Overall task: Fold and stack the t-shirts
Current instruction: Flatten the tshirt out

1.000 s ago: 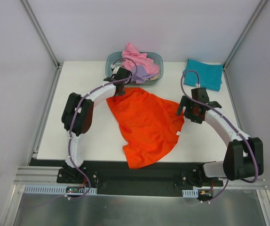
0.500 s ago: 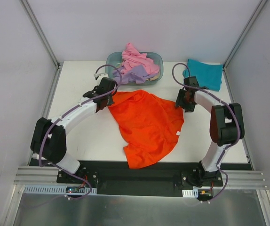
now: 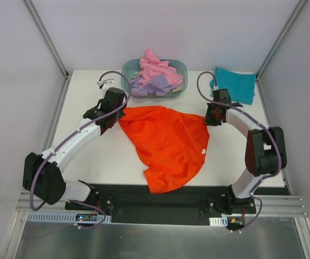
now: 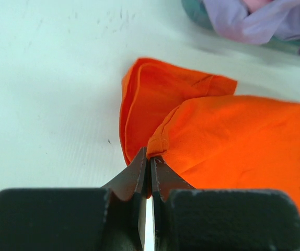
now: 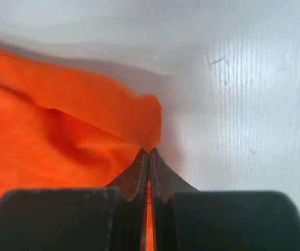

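Two grippers hold the orange t-shirt (image 3: 168,143) by its far corners. The left gripper (image 4: 149,159) is clamped tight on a folded hem at the shirt's left corner. The right gripper (image 5: 149,152) is pinched on the right corner, with a sliver of orange cloth showing between its jaws. The shirt lies spread on the white table (image 3: 90,156), its far edge drawn out between the two grippers and its body narrowing toward the near edge. Behind it, a pink t-shirt (image 3: 154,62) and a lavender t-shirt (image 3: 152,85) are heaped in an oval tub (image 3: 127,67). A teal t-shirt (image 3: 235,83) lies flat at the far right corner.
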